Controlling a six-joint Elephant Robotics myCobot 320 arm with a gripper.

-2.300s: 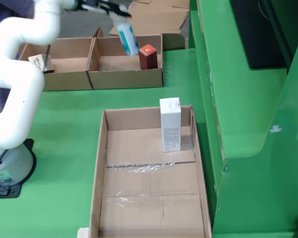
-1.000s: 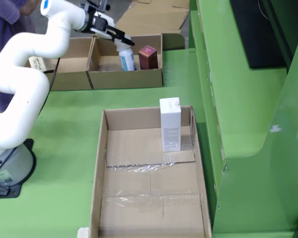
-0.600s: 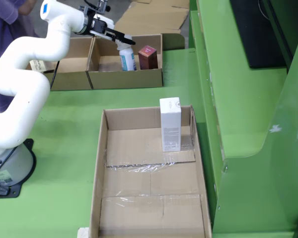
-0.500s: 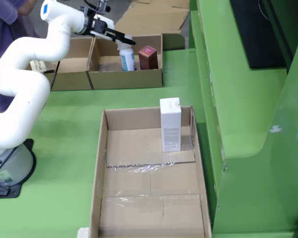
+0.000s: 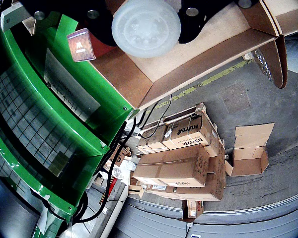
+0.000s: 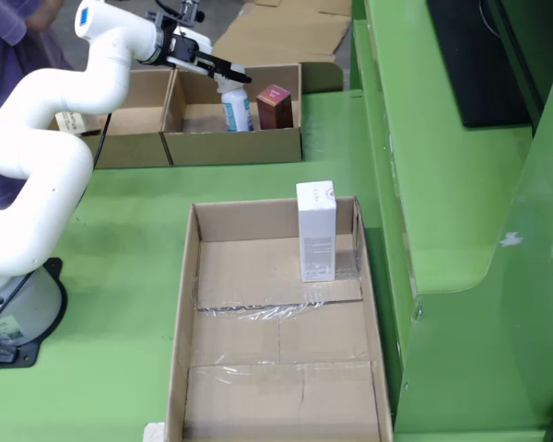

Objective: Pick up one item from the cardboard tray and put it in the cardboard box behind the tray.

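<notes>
The gripper [image 6: 229, 71] is seen in the fixed view above the right-hand box [image 6: 233, 147], its black fingers [image 6: 216, 64] reaching just over the white cap of the bottle [image 6: 236, 109]. Whether the jaws pinch the cap or stand a little apart from it cannot be told — the fixed view is too small there, and in the riding view only the round white cap [image 5: 146, 27] is shown between two dark finger shapes, with no clear gap or contact.

The bottle is seen upright inside the box, blue-labelled, just beside a dark red carton [image 6: 275, 106] that stands to its right in the fixed view. In the riding view the red carton [image 5: 81, 44] is seen from above, left of the cap.

A second box [image 6: 120, 124] adjoins on the left, with a small pale item [image 6: 71, 117] in it.

Nearer the camera the tray [image 6: 186, 304] is laid on the green table [image 6: 120, 239] — a white carton [image 6: 316, 230] stands upright at its far right corner, well apart from the gripper.
</notes>
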